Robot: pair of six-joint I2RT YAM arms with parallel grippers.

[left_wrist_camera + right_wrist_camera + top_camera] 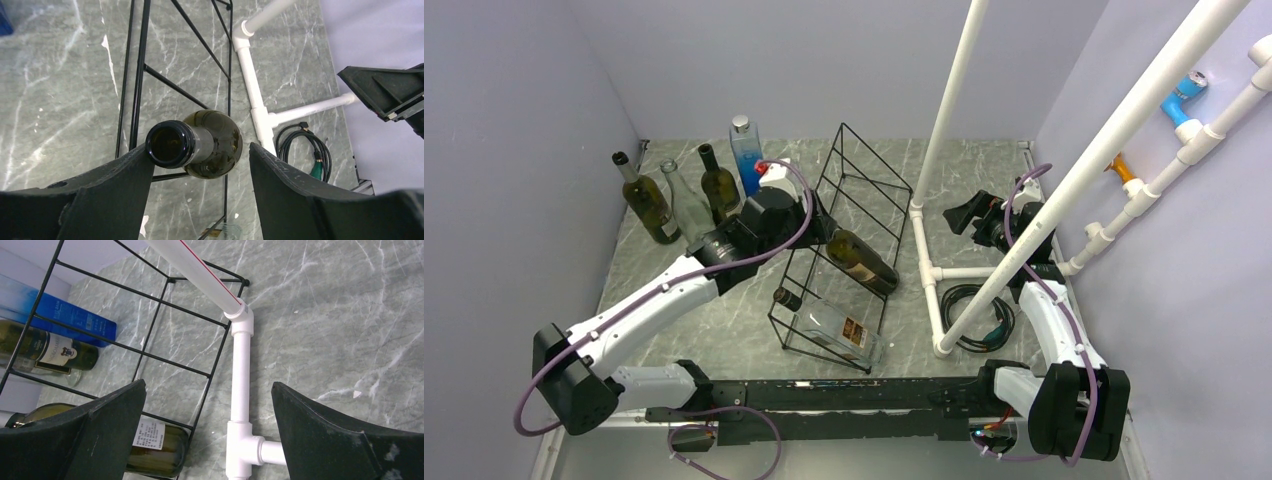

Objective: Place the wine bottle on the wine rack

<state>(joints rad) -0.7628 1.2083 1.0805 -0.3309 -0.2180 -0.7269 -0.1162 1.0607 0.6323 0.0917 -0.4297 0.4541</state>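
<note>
The wine rack is a black wire frame standing mid-table. A dark green wine bottle lies slanted through one of its openings, neck toward my left gripper. In the left wrist view the bottle points its open mouth at the camera between the open jaws of the left gripper. The mouth's rim rests by the left finger, and the other finger stands well apart. A clear bottle lies in the rack's lower row. My right gripper hangs open right of the rack, holding nothing.
Several upright bottles stand at the back left, among them a green one and a blue one. A white pipe frame rises just right of the rack. A coiled black cable lies by its base. Walls close in on both sides.
</note>
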